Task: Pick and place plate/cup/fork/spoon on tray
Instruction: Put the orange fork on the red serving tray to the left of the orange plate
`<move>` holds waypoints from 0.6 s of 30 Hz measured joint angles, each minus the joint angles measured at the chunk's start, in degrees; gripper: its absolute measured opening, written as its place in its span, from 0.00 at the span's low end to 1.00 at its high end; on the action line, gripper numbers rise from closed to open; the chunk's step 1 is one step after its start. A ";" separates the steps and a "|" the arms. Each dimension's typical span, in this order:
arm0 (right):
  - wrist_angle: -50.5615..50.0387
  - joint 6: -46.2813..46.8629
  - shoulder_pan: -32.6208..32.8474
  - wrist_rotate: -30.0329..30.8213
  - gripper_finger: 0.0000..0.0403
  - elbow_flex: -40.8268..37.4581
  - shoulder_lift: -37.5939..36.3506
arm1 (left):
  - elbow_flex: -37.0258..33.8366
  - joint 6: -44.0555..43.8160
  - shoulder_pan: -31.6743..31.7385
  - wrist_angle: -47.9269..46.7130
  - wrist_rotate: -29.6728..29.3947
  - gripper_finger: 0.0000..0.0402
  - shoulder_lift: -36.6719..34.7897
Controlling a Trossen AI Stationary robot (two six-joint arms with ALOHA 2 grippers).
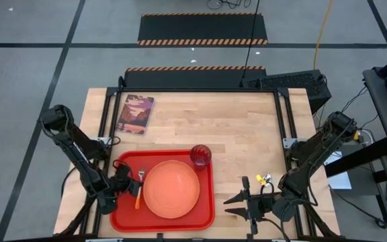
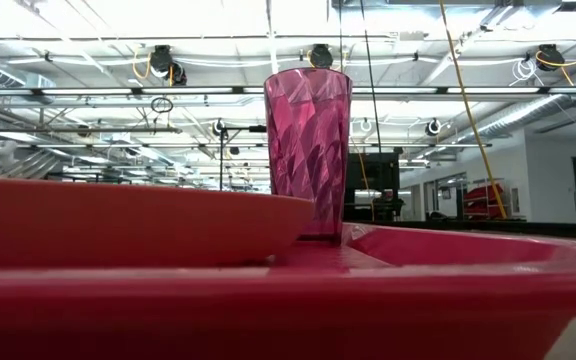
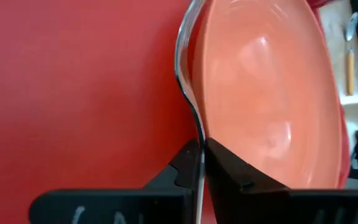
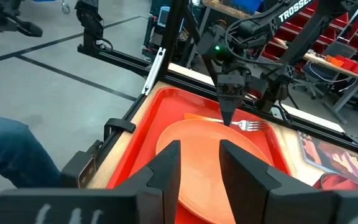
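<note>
On tray (image 1: 123, 218), fork (image 1: 139, 190) in left tool (image 1: 127, 183)

Tray loaded with plate, cup and fork; spoon on the table.

The red tray (image 1: 123, 218) sits at the table's (image 1: 220, 128) near edge. The orange plate (image 1: 171, 189) lies centred in it, the cup (image 1: 201, 155) upright at the far right corner. The left gripper (image 1: 127, 187) is over the fork (image 1: 139, 189), left of the plate. The right gripper (image 1: 236, 205), fingers parted, waits beside the spoon (image 1: 263, 179). A book (image 1: 135, 113) lies far left.
</note>
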 joint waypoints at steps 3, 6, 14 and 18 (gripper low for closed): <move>0.00 0.39 0.00 0.03 0.26 0.00 0.00 | 0.00 -0.11 0.25 0.76 0.79 0.07 0.00; 0.00 0.54 0.00 0.04 0.26 0.00 0.00 | 0.00 -2.13 -0.21 0.85 3.84 0.07 0.00; 0.00 0.31 0.00 0.02 0.26 0.00 0.00 | 0.02 -2.66 -0.06 2.58 5.02 0.07 0.00; -0.02 0.26 0.22 0.02 0.26 0.00 0.00 | 0.02 -2.35 0.11 1.47 6.06 0.08 0.00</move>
